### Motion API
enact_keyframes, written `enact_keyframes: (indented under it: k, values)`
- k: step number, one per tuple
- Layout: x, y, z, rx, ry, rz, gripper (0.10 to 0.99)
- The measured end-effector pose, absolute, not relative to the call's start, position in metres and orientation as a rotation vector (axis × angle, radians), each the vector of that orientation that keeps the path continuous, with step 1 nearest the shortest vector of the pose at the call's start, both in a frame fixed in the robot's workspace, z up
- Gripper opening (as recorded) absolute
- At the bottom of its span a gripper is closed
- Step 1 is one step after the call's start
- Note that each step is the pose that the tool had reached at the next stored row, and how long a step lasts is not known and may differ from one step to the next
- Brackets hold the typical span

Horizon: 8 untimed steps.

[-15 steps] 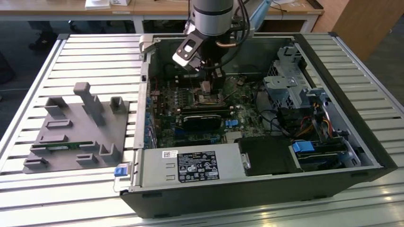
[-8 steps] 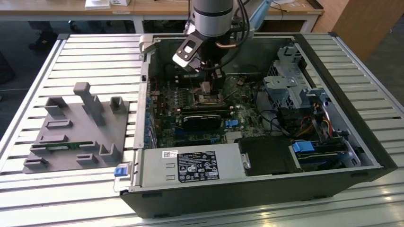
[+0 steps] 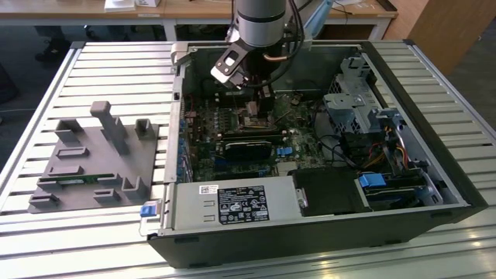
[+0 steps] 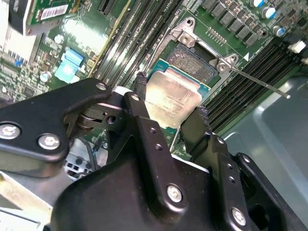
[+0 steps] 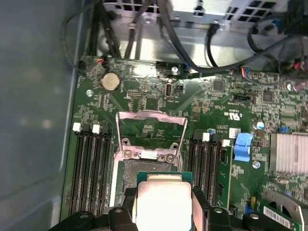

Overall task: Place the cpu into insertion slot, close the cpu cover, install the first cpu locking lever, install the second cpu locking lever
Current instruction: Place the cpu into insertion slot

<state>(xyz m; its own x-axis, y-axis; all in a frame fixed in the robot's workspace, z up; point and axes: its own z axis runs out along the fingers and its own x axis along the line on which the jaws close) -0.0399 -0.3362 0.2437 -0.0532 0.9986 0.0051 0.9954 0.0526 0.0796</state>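
A slatted metal tabletop carries an open computer case toward the exterior view's right edge. A grey tray lies near the left edge, with a small green strip in one of its recesses. Inside the case lies a green circuit board, with a power box along the case's near wall and cables beside it. The arm reaches down into the case. Its pincer is clamped narrowly on the cpu, one finger on each side. The cpu sits partly over the near edge of the insertion slot; I cannot tell whether it touches. The cpu cover is flipped open beyond the slot. A thin metal lever sticks out beside it.
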Motion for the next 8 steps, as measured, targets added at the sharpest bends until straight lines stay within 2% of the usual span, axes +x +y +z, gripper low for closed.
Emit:
enact_keyframes:
  k: [8]
  values:
    - [-0.0401,-0.3362,0.2407,2.147,2.220,0.094,0.537]
